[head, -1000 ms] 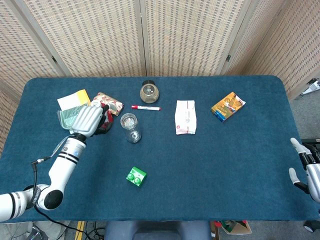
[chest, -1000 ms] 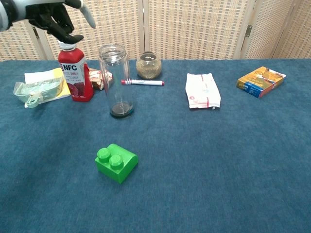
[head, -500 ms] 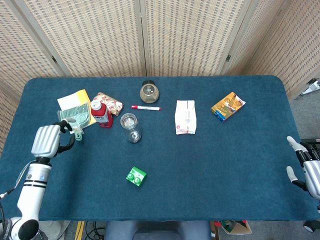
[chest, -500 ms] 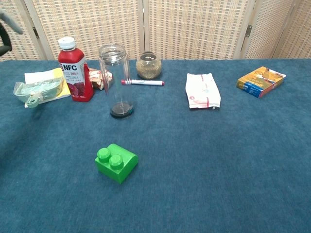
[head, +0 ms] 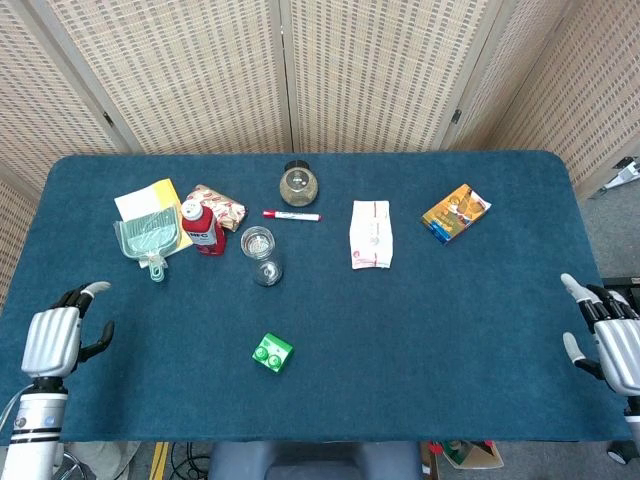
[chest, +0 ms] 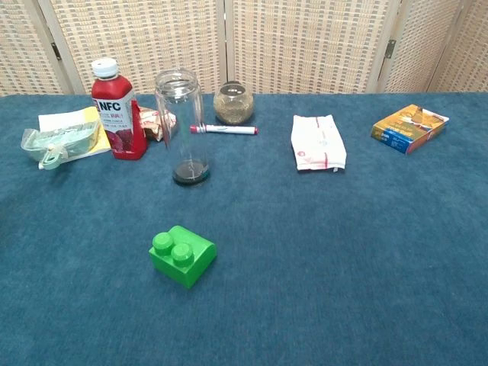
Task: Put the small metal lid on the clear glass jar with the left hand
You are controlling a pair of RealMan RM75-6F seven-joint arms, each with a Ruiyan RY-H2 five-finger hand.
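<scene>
The clear glass jar (head: 260,254) stands upright and uncovered near the table's middle left, tall in the chest view (chest: 181,126), with a dark disc at its base (chest: 191,174). No separate small metal lid shows on the cloth. My left hand (head: 55,340) hangs at the near left edge, back to the camera, fingers loosely bent with nothing seen in them, far from the jar. It is outside the chest view. My right hand (head: 608,345) rests at the near right edge, fingers apart and empty.
A red NFC bottle (chest: 118,110) stands just left of the jar, with a green scoop (head: 148,238), a yellow pad and a snack packet beyond. A round lidded jar (head: 298,183), a marker (head: 291,214), a tissue pack (head: 371,234), a box (head: 455,213) and a green brick (chest: 181,255) also lie about.
My left hand has drawn back from above the red bottle to the near left table edge and left the chest view. The right hand has shifted slightly. The jar has not moved.
</scene>
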